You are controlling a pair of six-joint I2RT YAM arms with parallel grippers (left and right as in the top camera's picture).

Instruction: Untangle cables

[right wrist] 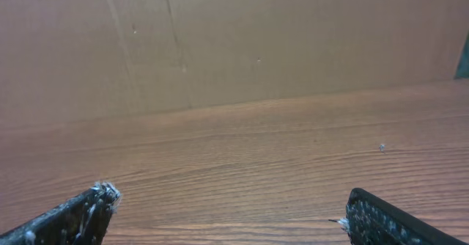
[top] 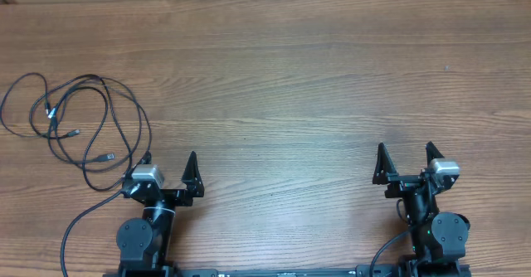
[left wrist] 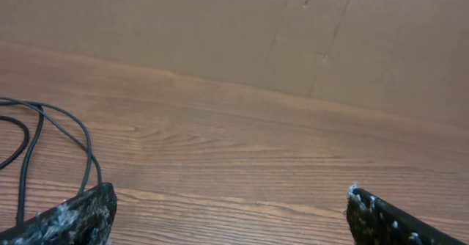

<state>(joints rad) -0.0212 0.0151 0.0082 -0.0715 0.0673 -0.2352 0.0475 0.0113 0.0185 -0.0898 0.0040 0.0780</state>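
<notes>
While both arms sit drawn in at the near edge of the worktop [top: 290, 78], you have the left tool [top: 168, 165] and the right tool [top: 406, 154] with fingers spread wide and nothing between them. Each wrist view confirms it: bare wood shows in the gap of the left tool [left wrist: 229, 197] and of the right tool [right wrist: 229, 201].

Surface: wood-grain laminate, brown, planks running crosswise to the tools. It is matte with a faint sheen. A small pale speck [right wrist: 382, 147] lies ahead of the right tool, toward its outer side.

Room: a plain cardboard wall [left wrist: 220, 32] stands at the far edge of the worktop, ahead of both tools, with creases and a few dark marks on it. The same cardboard [right wrist: 293, 39] fills the upper half of the right wrist view. A sliver of something dark teal shows at that view's right border; you cannot tell what it is.

The cables [top: 73, 133] lie ahead of the left tool and off to its outer side, in loose overlapping loops with silver plug tips inside the bunch. They are well apart from the right tool. The nearest strands [left wrist: 88, 153] run right up to the left tool's outer finger; you cannot tell whether they touch it. A thicker black wire [top: 75, 227] curves away from the left arm behind that tool.
</notes>
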